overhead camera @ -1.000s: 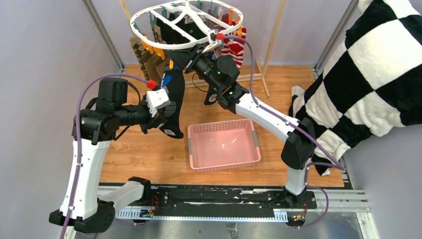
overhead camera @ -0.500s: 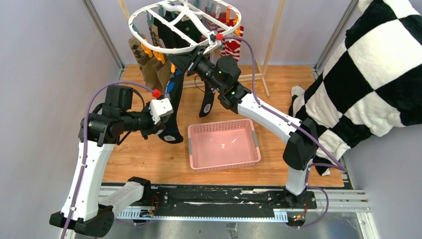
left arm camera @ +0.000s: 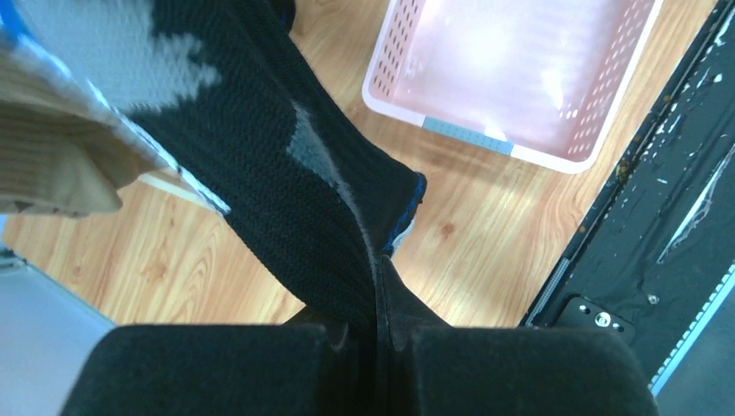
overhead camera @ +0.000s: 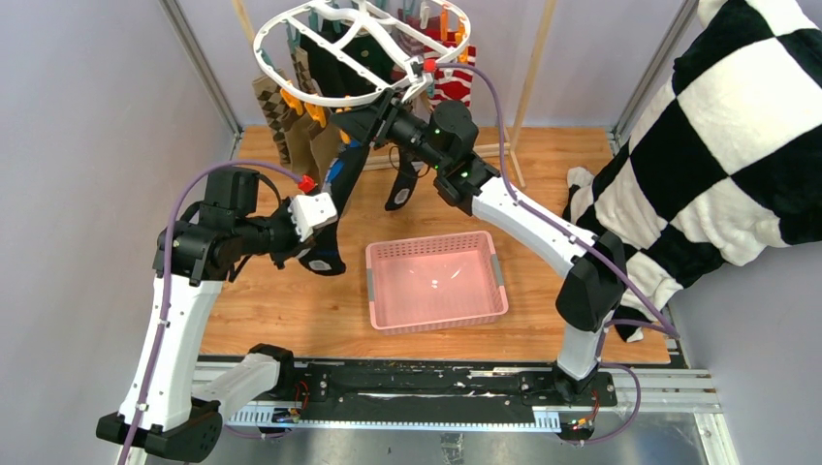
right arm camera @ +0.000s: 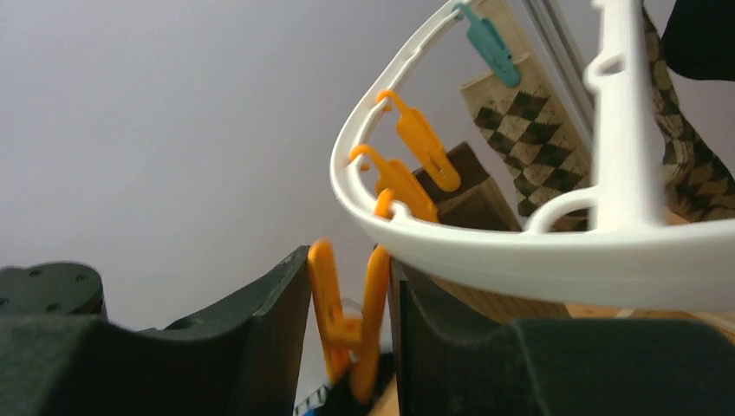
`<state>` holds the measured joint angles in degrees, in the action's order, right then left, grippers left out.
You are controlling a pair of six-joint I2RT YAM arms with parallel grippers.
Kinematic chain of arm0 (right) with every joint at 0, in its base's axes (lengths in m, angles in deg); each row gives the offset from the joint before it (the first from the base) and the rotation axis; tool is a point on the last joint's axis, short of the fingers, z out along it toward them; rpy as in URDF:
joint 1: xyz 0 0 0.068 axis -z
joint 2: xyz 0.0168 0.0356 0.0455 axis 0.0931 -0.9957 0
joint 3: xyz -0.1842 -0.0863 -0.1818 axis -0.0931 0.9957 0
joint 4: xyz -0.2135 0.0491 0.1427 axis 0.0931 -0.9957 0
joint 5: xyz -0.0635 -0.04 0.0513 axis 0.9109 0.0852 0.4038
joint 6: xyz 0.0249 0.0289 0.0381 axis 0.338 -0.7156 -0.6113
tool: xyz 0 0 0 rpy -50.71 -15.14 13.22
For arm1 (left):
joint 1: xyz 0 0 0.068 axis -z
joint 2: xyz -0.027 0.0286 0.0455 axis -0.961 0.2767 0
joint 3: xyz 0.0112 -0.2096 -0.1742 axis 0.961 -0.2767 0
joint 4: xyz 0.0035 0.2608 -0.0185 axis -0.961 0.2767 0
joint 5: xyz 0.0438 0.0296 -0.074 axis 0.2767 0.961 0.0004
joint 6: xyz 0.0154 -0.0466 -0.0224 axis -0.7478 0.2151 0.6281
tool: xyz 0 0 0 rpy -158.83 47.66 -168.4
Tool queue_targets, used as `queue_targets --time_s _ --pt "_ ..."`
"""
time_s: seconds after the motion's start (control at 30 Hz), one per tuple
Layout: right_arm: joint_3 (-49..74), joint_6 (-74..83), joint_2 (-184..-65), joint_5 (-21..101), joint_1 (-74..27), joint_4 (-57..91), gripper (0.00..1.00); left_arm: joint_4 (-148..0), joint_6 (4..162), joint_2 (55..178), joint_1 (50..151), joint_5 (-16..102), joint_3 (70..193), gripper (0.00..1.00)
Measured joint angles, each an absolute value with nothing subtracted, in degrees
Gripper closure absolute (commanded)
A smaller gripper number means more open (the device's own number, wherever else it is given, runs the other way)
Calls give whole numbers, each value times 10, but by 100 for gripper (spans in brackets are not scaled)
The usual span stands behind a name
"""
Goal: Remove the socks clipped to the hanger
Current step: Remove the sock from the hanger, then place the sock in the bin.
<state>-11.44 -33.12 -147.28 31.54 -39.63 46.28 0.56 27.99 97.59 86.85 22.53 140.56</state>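
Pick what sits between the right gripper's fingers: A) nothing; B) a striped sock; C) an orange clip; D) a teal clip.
C: the right wrist view shows an orange clip between the right gripper's fingers, under the hanger rim.

The light wood-plank counter (overhead camera: 291, 300) carries a pink slotted basket (overhead camera: 436, 321) lying flat near its middle, long side facing the near edge. At the far edge stands the foot of a wooden rack frame (overhead camera: 514, 167). On the right, the lower folds of a black-and-white checkered cloth (overhead camera: 717, 145) seem to rest on the counter's edge. A black mounting rail (overhead camera: 426, 383) borders the near side.
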Motion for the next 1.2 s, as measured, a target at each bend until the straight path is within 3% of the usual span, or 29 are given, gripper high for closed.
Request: queue_targets --time_s 0.13,0.23,0.63,0.83,1.07,1.2 --pt "-113 -327 -1452 290 -384 436 18 18 280 976 868 257 1407 100" --pt "-112 -321 -1432 280 -376 422 11 26 280 977 868 270 1412 100" --pt "-15 -298 -1353 266 -373 406 4 31 272 957 868 271 1386 100" --pt "-52 -279 -1394 280 -386 399 3 45 272 969 868 268 1396 100" --pt "-101 -215 -1426 376 -441 390 8 46 276 980 868 266 1415 100" --pt "-120 -177 -1433 386 -445 390 4 47 276 977 868 264 1417 100"
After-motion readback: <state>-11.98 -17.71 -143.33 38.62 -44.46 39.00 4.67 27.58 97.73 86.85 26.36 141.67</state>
